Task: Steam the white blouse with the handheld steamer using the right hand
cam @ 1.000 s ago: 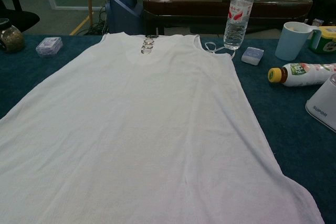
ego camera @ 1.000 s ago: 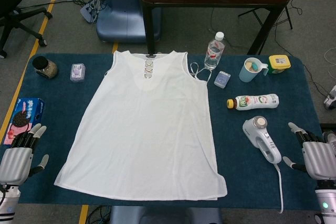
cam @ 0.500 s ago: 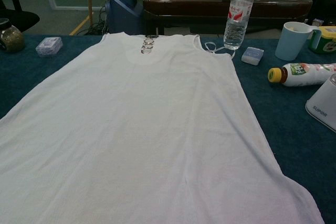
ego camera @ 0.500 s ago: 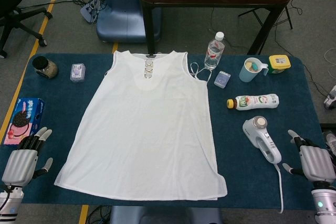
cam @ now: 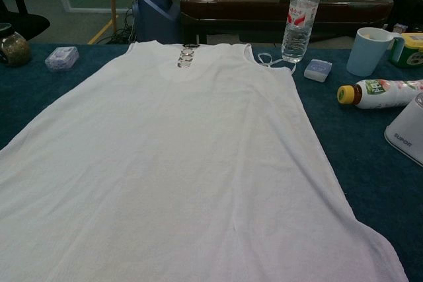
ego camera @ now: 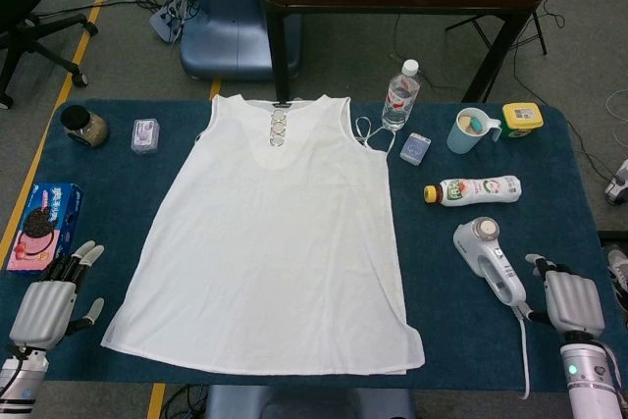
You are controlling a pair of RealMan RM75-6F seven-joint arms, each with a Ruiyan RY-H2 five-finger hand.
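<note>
The white blouse (ego camera: pixel 280 233) lies spread flat on the blue table cloth (ego camera: pixel 461 336), neckline away from me; it fills most of the chest view (cam: pixel 172 163). The white handheld steamer (ego camera: pixel 491 260) lies on its side to the right of the blouse, its cord (ego camera: pixel 523 350) trailing toward the front edge; only its corner (cam: pixel 406 137) shows in the chest view. My right hand (ego camera: pixel 571 303) hovers just right of the steamer's handle, fingers apart, holding nothing. My left hand (ego camera: pixel 49 299) sits at the front left corner, fingers spread, empty.
Right of the blouse stand a water bottle (ego camera: pixel 400 95), a small blue box (ego camera: pixel 414 148), a blue mug (ego camera: pixel 473 130), a yellow tub (ego camera: pixel 522 119) and a lying drink bottle (ego camera: pixel 476 189). At left are a jar (ego camera: pixel 83 126), a small container (ego camera: pixel 145 134) and a cookie pack (ego camera: pixel 41 223).
My right hand has drifted left toward the steamer's handle and slightly nearer the front edge. My left hand has shifted a little to the right. The blouse and steamer have not moved.
</note>
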